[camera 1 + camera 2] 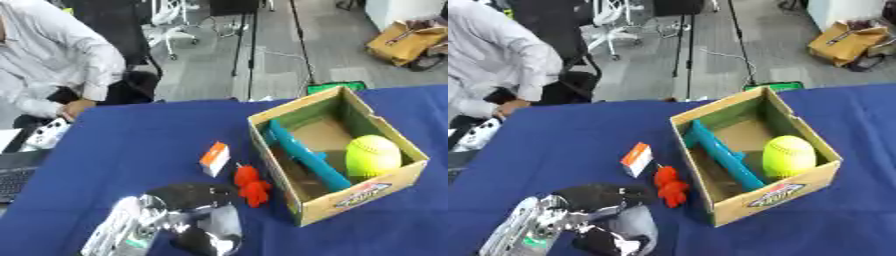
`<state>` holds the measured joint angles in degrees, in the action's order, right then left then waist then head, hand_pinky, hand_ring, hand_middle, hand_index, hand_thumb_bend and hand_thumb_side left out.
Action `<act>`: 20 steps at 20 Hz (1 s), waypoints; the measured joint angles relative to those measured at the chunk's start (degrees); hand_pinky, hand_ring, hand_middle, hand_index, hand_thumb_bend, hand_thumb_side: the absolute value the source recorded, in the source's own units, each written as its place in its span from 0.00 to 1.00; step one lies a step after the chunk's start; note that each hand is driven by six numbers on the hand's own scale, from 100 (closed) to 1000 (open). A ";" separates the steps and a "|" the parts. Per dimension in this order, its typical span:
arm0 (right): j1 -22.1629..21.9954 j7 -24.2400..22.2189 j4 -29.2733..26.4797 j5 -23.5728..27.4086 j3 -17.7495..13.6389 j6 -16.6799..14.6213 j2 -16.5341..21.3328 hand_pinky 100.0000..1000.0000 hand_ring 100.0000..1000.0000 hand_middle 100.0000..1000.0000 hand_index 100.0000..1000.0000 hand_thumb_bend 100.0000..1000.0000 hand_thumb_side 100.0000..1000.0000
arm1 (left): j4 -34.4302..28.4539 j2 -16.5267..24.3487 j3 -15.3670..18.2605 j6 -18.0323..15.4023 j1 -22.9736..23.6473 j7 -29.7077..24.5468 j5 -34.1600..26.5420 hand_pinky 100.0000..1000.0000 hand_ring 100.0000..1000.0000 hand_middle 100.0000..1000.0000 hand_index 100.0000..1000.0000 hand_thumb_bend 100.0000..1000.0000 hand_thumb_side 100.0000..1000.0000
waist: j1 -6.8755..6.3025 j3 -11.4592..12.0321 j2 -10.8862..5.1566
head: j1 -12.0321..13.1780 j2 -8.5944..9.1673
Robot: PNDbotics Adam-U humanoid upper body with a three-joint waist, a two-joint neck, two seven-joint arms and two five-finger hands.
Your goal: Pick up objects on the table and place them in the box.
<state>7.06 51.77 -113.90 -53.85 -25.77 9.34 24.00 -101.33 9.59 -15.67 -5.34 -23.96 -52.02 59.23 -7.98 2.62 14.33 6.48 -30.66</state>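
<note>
Fingers of the left hand are lying relaxed, clutching nothing, just beside the red object. Only the left eye view is showing a laptop's corner (far left). Inside the box, 1 yellow ball is sitting.

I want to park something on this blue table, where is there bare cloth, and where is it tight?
Bare blue tablecloth lies behind the orange-and-white small carton, toward the far edge, and right of the cardboard box. It is crowded between the carton, the red crumpled toy, the box wall and the robot's left hand.
</note>
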 measured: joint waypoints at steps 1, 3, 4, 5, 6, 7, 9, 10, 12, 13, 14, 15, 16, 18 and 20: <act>0.00 -0.02 0.00 0.00 -0.01 -0.03 0.00 0.82 0.81 0.66 0.68 0.00 0.77 | 0.26 0.00 -0.01 -0.30 0.00 0.03 0.04 0.57 0.89 1.00 1.00 0.30 0.75 | 0.00 0.00 0.01 | 0.00 0.00; 0.01 -0.02 0.00 0.04 -0.02 -0.07 0.00 0.82 0.81 0.66 0.68 0.00 0.78 | 0.74 0.00 -0.01 -0.81 0.00 0.05 0.22 0.58 0.89 1.00 1.00 0.32 0.76 | 0.00 -0.02 0.01 | 0.01 0.01; 0.02 0.00 0.00 0.07 -0.03 -0.12 0.00 0.82 0.81 0.66 0.68 0.00 0.77 | 0.89 0.00 -0.01 -1.01 0.00 0.05 0.39 0.59 0.89 1.00 1.00 0.32 0.75 | -0.01 -0.03 0.01 | 0.02 0.02; 0.02 0.04 0.00 0.13 -0.06 -0.17 0.00 0.82 0.81 0.66 0.68 0.00 0.78 | 1.00 0.00 -0.01 -1.19 0.00 0.10 0.57 0.59 0.89 1.00 1.00 0.33 0.75 | -0.01 -0.06 0.01 | 0.02 0.04; 0.02 0.07 0.00 0.20 -0.13 -0.22 0.00 0.82 0.81 0.66 0.68 0.00 0.78 | 1.03 -0.01 -0.01 -1.28 0.00 0.13 0.79 0.60 0.89 1.00 1.00 0.33 0.76 | -0.01 -0.09 0.01 | 0.02 0.06; 0.03 0.10 0.00 0.25 -0.16 -0.27 0.00 0.82 0.81 0.66 0.68 0.00 0.77 | 1.05 -0.01 -0.01 -1.39 0.00 0.13 0.97 0.60 0.90 1.00 1.00 0.33 0.76 | -0.01 -0.10 0.01 | 0.02 0.08; 0.03 0.10 0.00 0.41 -0.27 -0.41 0.00 0.82 0.81 0.65 0.68 0.00 0.77 | 1.19 -0.02 -0.01 -1.61 -0.01 0.16 1.34 0.61 0.90 1.00 1.00 0.34 0.77 | -0.02 -0.10 0.01 | 0.03 0.15; 0.03 0.08 0.00 0.48 -0.28 -0.46 0.00 0.82 0.81 0.65 0.68 0.00 0.78 | 1.34 -0.04 -0.01 -1.71 -0.03 0.16 1.42 0.60 0.90 1.00 1.00 0.32 0.75 | -0.02 -0.10 0.01 | 0.03 0.23; 0.04 0.07 0.00 0.53 -0.29 -0.62 0.00 0.82 0.81 0.65 0.68 0.00 0.77 | 1.47 -0.10 0.00 -1.74 -0.08 0.17 1.73 0.58 0.89 1.00 1.00 0.33 0.75 | -0.02 -0.10 0.01 | 0.05 0.36; 0.04 0.10 0.00 0.55 -0.29 -0.68 0.00 0.82 0.81 0.65 0.68 0.00 0.77 | 1.59 -0.23 0.01 -1.74 -0.11 0.17 1.86 0.57 0.88 1.00 1.00 0.33 0.73 | -0.02 -0.10 0.01 | 0.06 0.45; 0.05 0.13 0.00 0.58 -0.29 -0.74 0.00 0.82 0.81 0.65 0.68 0.00 0.77 | 1.70 -0.35 0.03 -1.74 -0.14 0.17 1.92 0.55 0.88 1.00 1.00 0.32 0.72 | -0.02 -0.10 0.01 | 0.06 0.49; 0.05 0.15 0.00 0.66 -0.29 -0.78 0.00 0.82 0.81 0.65 0.68 0.00 0.77 | 1.73 -0.47 0.05 -1.74 -0.15 0.17 2.02 0.53 0.88 1.00 1.00 0.31 0.70 | -0.02 -0.10 0.01 | 0.06 0.52; 0.05 0.16 0.00 0.77 -0.29 -0.80 0.00 0.82 0.81 0.65 0.68 0.00 0.77 | 1.74 -0.49 0.07 -1.73 -0.16 0.18 2.14 0.53 0.88 1.00 1.00 0.31 0.70 | -0.02 -0.10 0.01 | 0.06 0.53; 0.07 0.17 0.00 0.95 -0.30 -0.85 0.01 0.82 0.81 0.65 0.68 0.00 0.77 | 1.74 -0.51 0.10 -1.70 -0.16 0.18 2.37 0.49 0.87 1.00 1.00 0.29 0.66 | -0.02 -0.10 0.01 | 0.06 0.55; 0.08 0.12 0.00 1.05 -0.30 -0.95 0.01 0.82 0.81 0.65 0.68 0.00 0.77 | 1.76 -0.51 0.16 -1.62 -0.16 0.20 2.48 0.45 0.84 1.00 1.00 0.28 0.62 | -0.02 -0.10 0.01 | 0.06 0.55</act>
<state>7.13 51.89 -113.90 -52.79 -26.07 8.39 24.00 -99.57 9.08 -15.51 -6.96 -24.12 -51.82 61.70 -8.00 2.52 14.33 6.54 -30.11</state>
